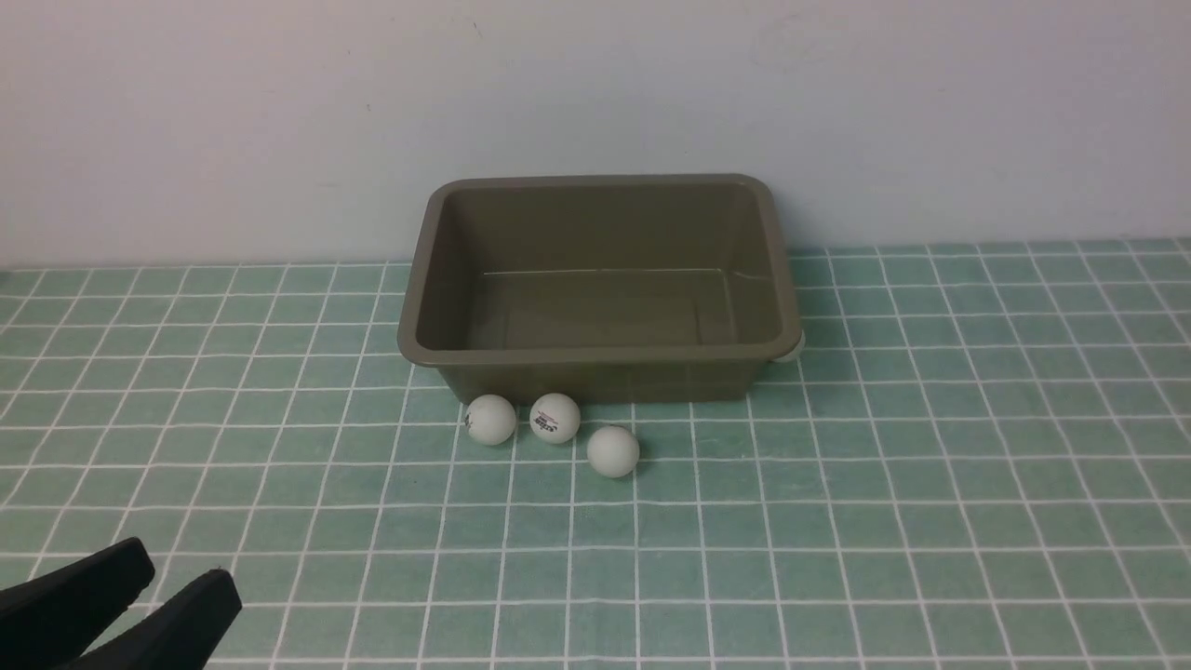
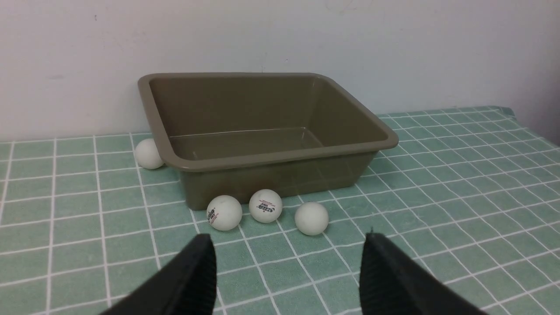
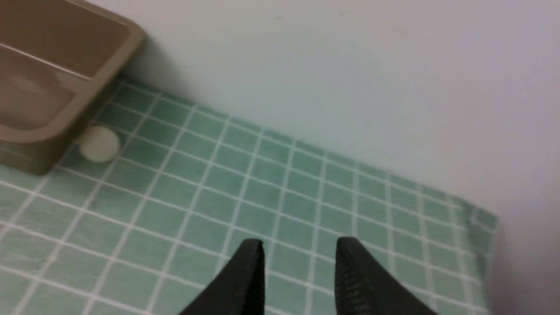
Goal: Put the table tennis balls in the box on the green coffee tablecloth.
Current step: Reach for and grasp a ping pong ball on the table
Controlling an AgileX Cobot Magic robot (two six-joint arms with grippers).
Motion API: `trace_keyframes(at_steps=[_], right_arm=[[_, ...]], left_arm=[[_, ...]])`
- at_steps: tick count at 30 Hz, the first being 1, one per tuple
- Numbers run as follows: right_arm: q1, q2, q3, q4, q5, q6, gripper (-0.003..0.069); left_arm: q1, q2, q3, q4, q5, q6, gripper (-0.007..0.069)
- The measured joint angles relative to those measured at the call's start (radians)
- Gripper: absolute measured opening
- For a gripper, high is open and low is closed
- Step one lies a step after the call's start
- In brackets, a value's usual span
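Observation:
The olive-brown box (image 1: 595, 355) stands empty at the back of the green coffee tablecloth (image 1: 930, 484). Three white table tennis balls (image 1: 490, 419) (image 1: 555, 418) (image 1: 613, 451) lie just before its front wall. Another ball (image 1: 791, 346) peeks out at its right corner, also seen as a ball (image 3: 99, 143) beside the box (image 3: 26, 133). One more ball (image 2: 148, 154) rests against the box's left side. My left gripper (image 1: 181, 572) hovers open and empty at the near left, facing the three balls (image 2: 265, 205). My right gripper (image 3: 301, 243) is partly open, holding nothing, right of the box.
A plain white wall (image 1: 595, 112) rises directly behind the box. The cloth's far right corner (image 3: 481, 218) ends at that wall.

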Motion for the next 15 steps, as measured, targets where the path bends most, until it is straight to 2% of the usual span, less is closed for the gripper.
trace_keyframes(at_steps=[1, 7, 15], right_arm=[[0.0, 0.04, -0.03, 0.067, 0.053, -0.024, 0.022], [0.0, 0.232, -0.147, 0.24, 0.24, -0.11, 0.022], [0.0, 0.509, -0.388, 0.354, 0.402, -0.131, 0.022]], left_arm=[[0.0, 0.0, 0.0, 0.0, 0.005, 0.0, 0.0405], [0.0, 0.0, 0.0, 0.0, 0.033, 0.0, 0.0405], [0.0, 0.0, 0.0, 0.0, 0.033, 0.014, 0.0405]])
